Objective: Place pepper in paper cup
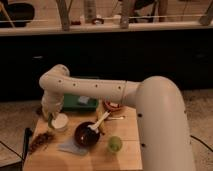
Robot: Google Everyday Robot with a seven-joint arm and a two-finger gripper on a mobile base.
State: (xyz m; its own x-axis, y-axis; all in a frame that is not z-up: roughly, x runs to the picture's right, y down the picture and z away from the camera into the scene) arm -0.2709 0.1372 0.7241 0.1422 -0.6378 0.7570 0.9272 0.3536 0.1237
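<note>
My pincer hangs at the left of the frame, just beside the left rim of the paper cup on the wooden table. A green sliver at its tip looks like the pepper. Whether I am gripping it, I cannot tell.

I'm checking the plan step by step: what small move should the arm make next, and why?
Probably nudge the gripper sideways, over the paper cup: it hangs at the cup's left rim, not over its mouth. I cannot make out the pepper there.
</note>
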